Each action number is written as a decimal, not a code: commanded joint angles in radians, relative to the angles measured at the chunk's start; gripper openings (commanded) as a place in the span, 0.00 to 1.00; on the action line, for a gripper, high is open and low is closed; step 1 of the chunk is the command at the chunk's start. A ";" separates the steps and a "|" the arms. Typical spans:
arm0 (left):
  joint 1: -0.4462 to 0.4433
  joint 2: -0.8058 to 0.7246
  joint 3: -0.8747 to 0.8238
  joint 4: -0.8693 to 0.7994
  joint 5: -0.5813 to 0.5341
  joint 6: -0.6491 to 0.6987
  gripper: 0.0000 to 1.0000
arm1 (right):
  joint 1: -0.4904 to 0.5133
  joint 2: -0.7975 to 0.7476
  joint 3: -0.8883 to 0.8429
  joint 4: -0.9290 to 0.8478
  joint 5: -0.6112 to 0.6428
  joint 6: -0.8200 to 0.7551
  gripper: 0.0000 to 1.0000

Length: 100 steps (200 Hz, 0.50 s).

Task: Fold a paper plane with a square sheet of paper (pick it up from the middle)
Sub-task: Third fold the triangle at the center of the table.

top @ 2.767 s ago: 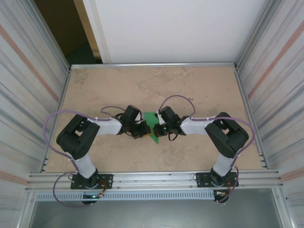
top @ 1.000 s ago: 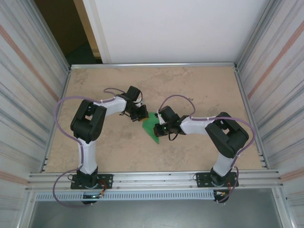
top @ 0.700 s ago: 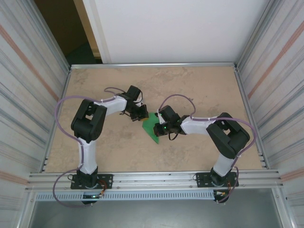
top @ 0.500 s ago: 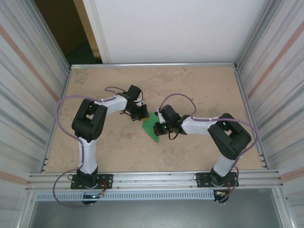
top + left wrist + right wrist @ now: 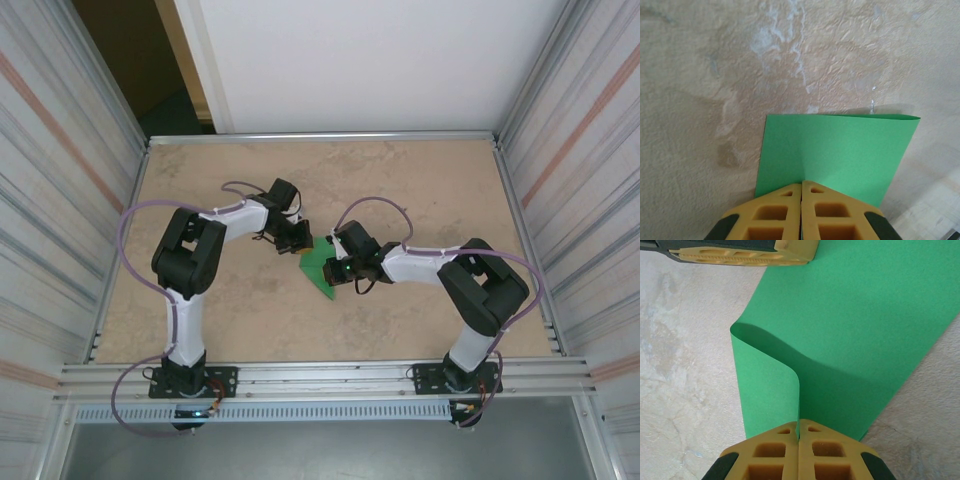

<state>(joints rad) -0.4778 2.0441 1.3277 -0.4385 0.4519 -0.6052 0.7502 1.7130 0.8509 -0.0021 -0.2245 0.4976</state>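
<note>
Green sheet of paper (image 5: 318, 270), curled over, at the bench (image 5: 420, 180) middle; left jaws press down on it and right jaws pinch an edge.

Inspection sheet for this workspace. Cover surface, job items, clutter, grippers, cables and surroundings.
Surface: table, beige and mottled with pale scuffs.
Job's things: square sheet of paper, bright green, bent over in a soft uncreased curl between the two arms.
Clutter: nothing seen.
Grippers: left gripper, jaws shut, pressing down on the paper; right gripper, jaws shut on the curled edge.
Cables: purple cables loop over each arm, off the paper.
Surroundings: metal side walls, white panel behind, dark opening at far left.
</note>
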 commanded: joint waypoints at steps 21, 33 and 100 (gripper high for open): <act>-0.002 0.087 -0.027 -0.086 -0.086 0.017 0.08 | -0.008 -0.008 -0.027 -0.025 0.016 0.021 0.00; -0.003 0.086 -0.027 -0.086 -0.084 0.018 0.08 | -0.008 -0.007 -0.027 -0.027 0.014 0.021 0.00; -0.003 0.085 -0.026 -0.080 -0.077 0.020 0.08 | -0.008 0.014 -0.016 -0.017 -0.003 0.018 0.00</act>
<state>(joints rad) -0.4774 2.0476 1.3334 -0.4454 0.4526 -0.6048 0.7502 1.7142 0.8337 -0.0086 -0.2256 0.4976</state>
